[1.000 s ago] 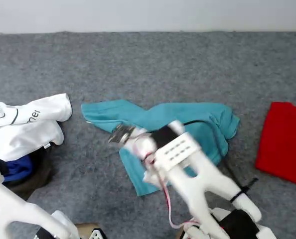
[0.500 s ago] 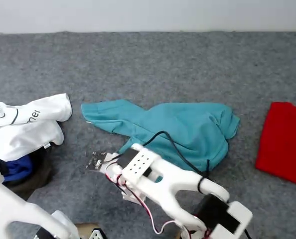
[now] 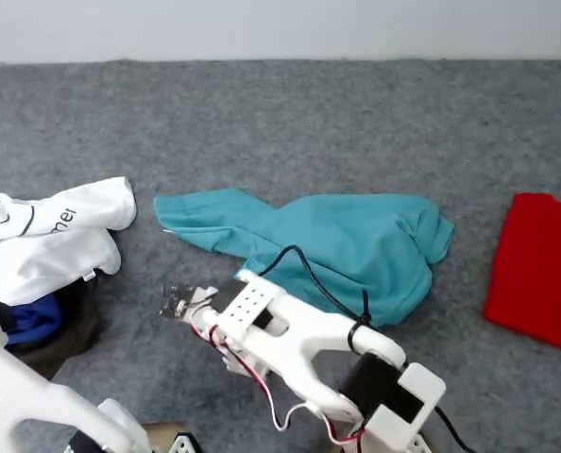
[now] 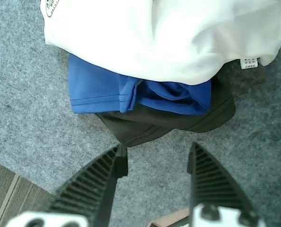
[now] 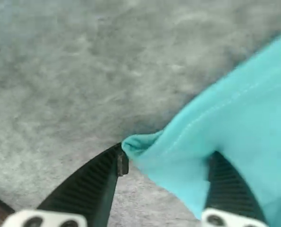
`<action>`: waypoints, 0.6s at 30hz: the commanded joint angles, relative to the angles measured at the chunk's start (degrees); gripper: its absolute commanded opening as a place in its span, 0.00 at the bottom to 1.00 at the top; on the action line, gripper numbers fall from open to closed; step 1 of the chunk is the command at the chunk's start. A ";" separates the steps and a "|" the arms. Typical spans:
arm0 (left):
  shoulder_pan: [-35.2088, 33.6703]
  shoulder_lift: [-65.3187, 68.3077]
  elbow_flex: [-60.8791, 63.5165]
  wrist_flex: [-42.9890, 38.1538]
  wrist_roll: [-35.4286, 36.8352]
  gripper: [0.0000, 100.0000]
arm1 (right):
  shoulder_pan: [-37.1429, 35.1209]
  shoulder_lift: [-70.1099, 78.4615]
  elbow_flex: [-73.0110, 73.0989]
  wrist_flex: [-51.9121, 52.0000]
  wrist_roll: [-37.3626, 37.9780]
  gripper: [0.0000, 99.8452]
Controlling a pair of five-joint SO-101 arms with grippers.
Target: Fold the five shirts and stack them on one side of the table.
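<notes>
Grey felt point(image 3: 309, 123) covers the table, and on it we see five shirts. A teal shirt point(image 3: 356, 241) lies crumpled near the middle, one sleeve stretched toward the white shirt point(image 3: 44, 241). A red shirt point(image 3: 537, 269) lies folded flat at the far side, well apart from the rest. The white shirt sits on top of a pile at the opposite edge, with a blue shirt point(image 3: 30, 321) under it and a dark shirt point(image 3: 73, 335) at the bottom.

We find the right gripper point(image 3: 181, 302) low over the felt, beside the teal shirt's near edge. In its wrist view the right gripper point(image 5: 166, 158) stands wide open, a hemmed corner of the teal shirt point(image 5: 235, 118) lying between its two fingers, unclamped.

The left gripper point(image 4: 158, 151) is also spread open and holds nothing. It hangs over bare felt just beside the pile, where the dark shirt point(image 4: 178, 120) pokes out below the blue shirt point(image 4: 112, 90) and the white shirt point(image 4: 169, 38).
</notes>
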 commanded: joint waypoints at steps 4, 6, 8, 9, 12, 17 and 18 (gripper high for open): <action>0.09 -1.14 -0.40 0.88 -0.26 0.21 | 2.51 2.42 -0.70 0.22 1.49 0.02; 0.09 -1.14 -0.40 0.88 -0.26 0.21 | 4.44 1.80 -1.14 2.86 4.57 0.01; 0.09 -1.14 -0.48 0.88 -0.26 0.21 | 6.90 -0.31 -1.85 6.64 6.33 0.01; 0.18 -1.14 -0.48 0.88 -0.26 0.21 | 8.22 -2.15 -2.46 8.75 6.86 0.01; 0.88 -1.14 -0.48 0.88 -0.44 0.21 | 12.53 -10.07 -4.13 15.08 9.93 0.01; 5.36 -2.20 -0.57 0.88 -0.44 0.21 | 19.56 -26.33 -5.45 25.10 17.14 0.01; 6.59 -3.16 -0.57 0.88 -0.35 0.21 | 21.32 -29.32 -5.45 27.12 18.81 0.01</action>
